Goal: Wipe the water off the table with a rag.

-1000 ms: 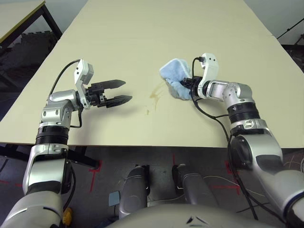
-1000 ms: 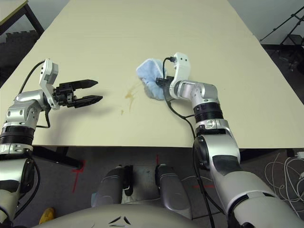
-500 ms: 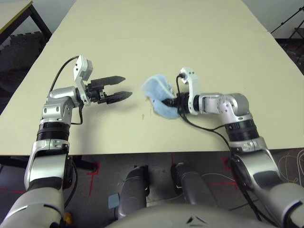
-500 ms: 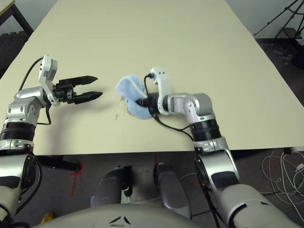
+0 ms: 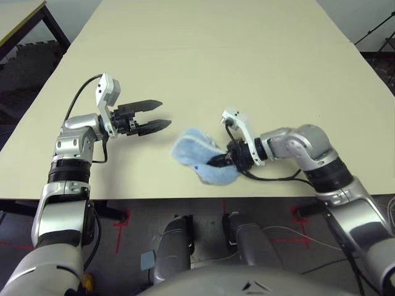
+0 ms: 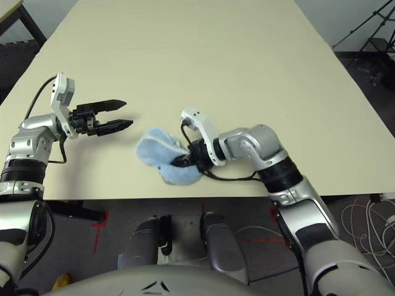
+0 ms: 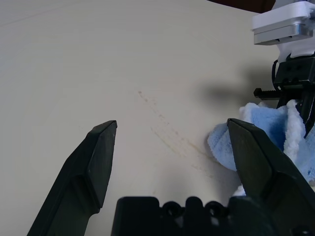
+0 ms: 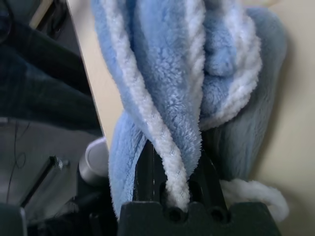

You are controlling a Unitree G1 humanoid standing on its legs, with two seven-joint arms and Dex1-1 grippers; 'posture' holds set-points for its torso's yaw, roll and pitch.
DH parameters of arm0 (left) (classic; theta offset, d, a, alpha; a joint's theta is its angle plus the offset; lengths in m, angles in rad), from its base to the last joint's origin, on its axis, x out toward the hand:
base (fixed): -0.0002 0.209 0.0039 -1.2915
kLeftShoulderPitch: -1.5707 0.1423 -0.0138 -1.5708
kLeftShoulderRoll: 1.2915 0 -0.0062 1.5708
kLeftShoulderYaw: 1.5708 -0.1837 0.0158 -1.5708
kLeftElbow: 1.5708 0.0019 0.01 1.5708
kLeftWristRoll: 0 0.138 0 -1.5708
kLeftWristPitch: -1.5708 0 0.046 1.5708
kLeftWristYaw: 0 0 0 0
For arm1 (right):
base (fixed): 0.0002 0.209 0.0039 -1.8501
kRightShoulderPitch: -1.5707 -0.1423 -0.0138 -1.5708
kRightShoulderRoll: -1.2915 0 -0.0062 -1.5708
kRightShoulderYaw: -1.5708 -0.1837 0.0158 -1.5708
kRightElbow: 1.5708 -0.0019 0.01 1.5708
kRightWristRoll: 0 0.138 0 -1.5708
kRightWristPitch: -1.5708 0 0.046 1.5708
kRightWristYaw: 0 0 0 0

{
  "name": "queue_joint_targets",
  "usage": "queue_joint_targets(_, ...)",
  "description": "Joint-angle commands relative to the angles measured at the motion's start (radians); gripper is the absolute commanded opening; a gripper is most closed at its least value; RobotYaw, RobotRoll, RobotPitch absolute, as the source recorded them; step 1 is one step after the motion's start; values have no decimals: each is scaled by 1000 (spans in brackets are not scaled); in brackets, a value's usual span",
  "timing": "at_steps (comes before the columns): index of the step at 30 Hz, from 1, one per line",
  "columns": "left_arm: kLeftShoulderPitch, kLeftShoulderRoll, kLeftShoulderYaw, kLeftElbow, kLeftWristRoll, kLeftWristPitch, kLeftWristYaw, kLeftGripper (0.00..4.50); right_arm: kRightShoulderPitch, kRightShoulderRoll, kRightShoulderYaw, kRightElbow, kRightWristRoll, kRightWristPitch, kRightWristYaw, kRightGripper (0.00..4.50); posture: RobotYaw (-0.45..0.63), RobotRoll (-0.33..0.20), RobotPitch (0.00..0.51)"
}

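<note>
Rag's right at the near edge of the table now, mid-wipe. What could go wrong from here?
1. The rag sits at the table's near edge; pulling further toward the robot could drag it off, and any liquid with it.
2. The right hand grips a bunched fold, so little cloth lies flat and a streak may be left behind.
3. The open left hand hovers close to the rag; a sweep that way could bump it.

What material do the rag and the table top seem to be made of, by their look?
The rag, held in the right hand: soft, fluffy pile fabric, probably fleece or microfibre, light blue with a white edge; the right wrist view shows its fuzzy, matte fibres. The table: a hard, smooth board, perhaps laminate, pale cream and nearly matte; the exact material cannot be told.
</note>
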Motion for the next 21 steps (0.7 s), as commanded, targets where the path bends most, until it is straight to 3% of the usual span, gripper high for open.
queue_joint_targets(1,-8,-7,-5,19,15,-13,1,4500,-37,67,-134,172,-90,-94,-190,33,-245,0,132)
queue_joint_targets(5,-21,-14,-9,34,20,-18,-1,4500,-83,106,-257,303,-128,-187,-326,33,-253,0,130)
queue_joint_targets(14,-58,-32,-15,83,37,-41,-12,4500,-147,117,-413,452,-163,-324,-497,33,-274,0,120)
queue_joint_targets(21,-82,-44,-18,118,48,-61,-16,4500,-196,99,-542,405,-46,-206,-465,33,-283,0,119)
